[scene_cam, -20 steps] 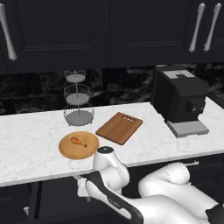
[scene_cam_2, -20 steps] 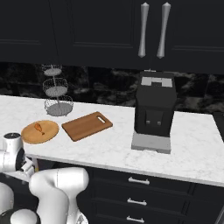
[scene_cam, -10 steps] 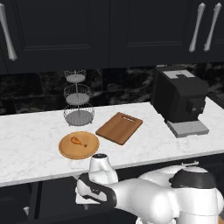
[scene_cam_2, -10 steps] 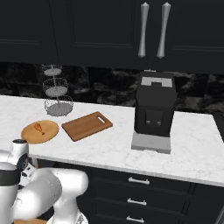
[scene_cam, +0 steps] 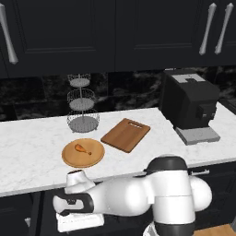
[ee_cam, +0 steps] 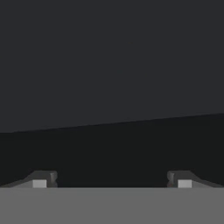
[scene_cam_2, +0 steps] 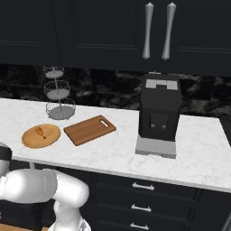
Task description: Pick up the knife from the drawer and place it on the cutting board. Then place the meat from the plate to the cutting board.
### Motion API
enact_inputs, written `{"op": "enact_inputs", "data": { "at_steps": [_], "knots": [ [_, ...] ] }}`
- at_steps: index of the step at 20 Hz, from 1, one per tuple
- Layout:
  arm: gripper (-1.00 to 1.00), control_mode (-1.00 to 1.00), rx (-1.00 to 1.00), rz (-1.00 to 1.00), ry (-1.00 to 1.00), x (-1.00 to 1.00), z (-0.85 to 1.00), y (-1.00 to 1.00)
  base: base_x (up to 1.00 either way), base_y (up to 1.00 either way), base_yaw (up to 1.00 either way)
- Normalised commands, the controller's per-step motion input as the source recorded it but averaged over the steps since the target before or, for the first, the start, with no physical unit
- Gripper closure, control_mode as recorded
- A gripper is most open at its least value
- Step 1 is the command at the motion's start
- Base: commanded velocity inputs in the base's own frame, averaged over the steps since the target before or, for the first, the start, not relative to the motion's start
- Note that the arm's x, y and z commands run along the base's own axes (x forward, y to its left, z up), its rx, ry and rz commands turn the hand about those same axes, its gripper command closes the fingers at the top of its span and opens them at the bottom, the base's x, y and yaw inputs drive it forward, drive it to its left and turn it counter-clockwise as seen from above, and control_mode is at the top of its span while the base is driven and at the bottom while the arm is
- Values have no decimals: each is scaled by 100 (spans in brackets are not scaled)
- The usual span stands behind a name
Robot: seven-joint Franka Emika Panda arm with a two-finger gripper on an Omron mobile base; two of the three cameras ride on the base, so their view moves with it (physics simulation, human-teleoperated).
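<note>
The cutting board (scene_cam: 126,134) (scene_cam_2: 89,129) lies on the white marble counter, with its slot handle at the far end. To its left sits the round wooden plate (scene_cam: 83,153) (scene_cam_2: 41,136), and the small orange meat (scene_cam: 82,148) (scene_cam_2: 40,132) lies on it. My arm is folded low in front of the counter, its hand (scene_cam: 78,220) below the counter edge under the plate. The gripper (ee_cam: 112,179) is open with nothing between its fingertips (ee_cam: 43,180). It faces a dark flat panel at close range; I cannot tell whether that is the drawer. The knife is hidden.
A black coffee machine (scene_cam: 189,105) (scene_cam_2: 158,115) stands on the counter at the right. A wire tiered basket (scene_cam: 82,110) (scene_cam_2: 59,97) stands behind the plate. Dark drawer fronts with silver handles (scene_cam_2: 142,186) run under the counter, with black cabinets above.
The arm has swung down and to the left, and the hand has dropped from counter height to below the counter's front edge. The jaws stayed open.
</note>
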Motion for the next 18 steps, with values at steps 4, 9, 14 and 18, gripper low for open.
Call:
{"op": "enact_inputs", "data": {
  "at_steps": [4, 9, 14, 18],
  "knots": [
    [-100, -100, -9, 7, 15, -96, -12, 55, 0, 0, 0],
    [-100, -100, -8, 5, 13, -100, -1, 48, 0, 0, 0],
    [-100, -100, -10, 2, 14, -84, 0, 41, 0, 0, 0],
    [-100, -100, -14, 5, 9, 28, 39, 2, 0, 0, 0]
  ]
}}
